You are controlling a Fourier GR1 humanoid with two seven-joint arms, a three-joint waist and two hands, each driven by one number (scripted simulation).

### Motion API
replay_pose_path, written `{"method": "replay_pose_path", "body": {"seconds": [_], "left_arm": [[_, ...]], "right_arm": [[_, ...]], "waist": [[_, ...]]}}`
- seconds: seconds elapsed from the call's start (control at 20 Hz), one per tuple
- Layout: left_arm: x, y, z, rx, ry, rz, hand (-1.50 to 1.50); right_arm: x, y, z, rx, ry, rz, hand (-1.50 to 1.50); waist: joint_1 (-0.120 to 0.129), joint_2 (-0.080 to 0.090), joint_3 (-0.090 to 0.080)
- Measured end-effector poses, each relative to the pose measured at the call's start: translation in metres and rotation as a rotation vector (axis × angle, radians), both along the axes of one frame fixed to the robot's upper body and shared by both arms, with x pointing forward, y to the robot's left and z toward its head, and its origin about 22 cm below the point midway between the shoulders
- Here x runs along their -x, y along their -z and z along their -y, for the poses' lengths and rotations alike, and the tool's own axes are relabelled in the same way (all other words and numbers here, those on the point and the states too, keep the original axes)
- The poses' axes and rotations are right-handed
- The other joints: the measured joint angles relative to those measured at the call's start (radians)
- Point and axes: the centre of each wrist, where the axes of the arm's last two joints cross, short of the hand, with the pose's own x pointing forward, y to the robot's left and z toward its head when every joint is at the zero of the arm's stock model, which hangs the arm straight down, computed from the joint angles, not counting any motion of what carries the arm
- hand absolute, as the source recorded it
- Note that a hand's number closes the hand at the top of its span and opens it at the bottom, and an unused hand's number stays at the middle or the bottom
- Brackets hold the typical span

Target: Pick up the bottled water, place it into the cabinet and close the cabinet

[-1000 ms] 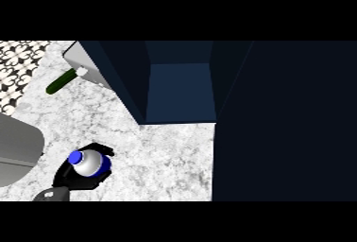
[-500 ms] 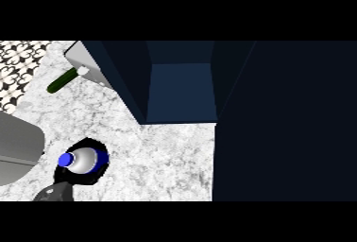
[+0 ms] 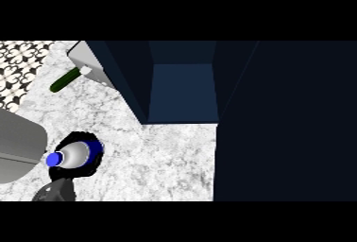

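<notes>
So the left hand (image 3: pixel 67 173) is down in the lower left of the frame, fingers curled right round the bottled water (image 3: pixel 75 155). You mostly see the bottle from above: pale body, blue cap pointing toward the left edge, black fingers ringing it. I honestly can't tell whether it's lifted off the marble surface (image 3: pixel 164 158) or sitting on it.

The cabinet (image 3: pixel 185 90) is up in the top middle, well apart from the bottle, standing open so you see its dark blue inside. A big dark panel fills the whole right side.

Other bits: a long green thing (image 3: pixel 64 80) lies in the upper left just beside a pale grey object next to the cabinet, patterned tiles (image 3: pixel 21 71) run along the far upper left, and a grey object (image 3: pixel 17 146) sits at the left edge, close to the bottle's cap.
</notes>
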Motion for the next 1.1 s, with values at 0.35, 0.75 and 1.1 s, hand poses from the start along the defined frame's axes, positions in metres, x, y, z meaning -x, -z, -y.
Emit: {"method": "replay_pose_path", "body": {"seconds": [0.35,0.75,1.1], "left_arm": [[-0.024,-0.023,0.030,-0.015,0.067,0.049,1.50],[-0.043,-0.059,0.091,-0.021,0.142,0.074,1.50],[-0.055,-0.101,0.146,-0.061,0.137,0.091,1.50]], "right_arm": [[-0.001,-0.004,0.003,0.008,0.018,-0.004,-1.50],[-0.001,-0.006,0.007,0.012,0.014,-0.003,-1.50],[0.003,-0.008,0.011,0.018,0.010,0.000,-1.50]], "waist": [[0.010,-0.003,0.001],[0.012,-0.005,0.002],[-0.002,-0.004,0.001]]}}
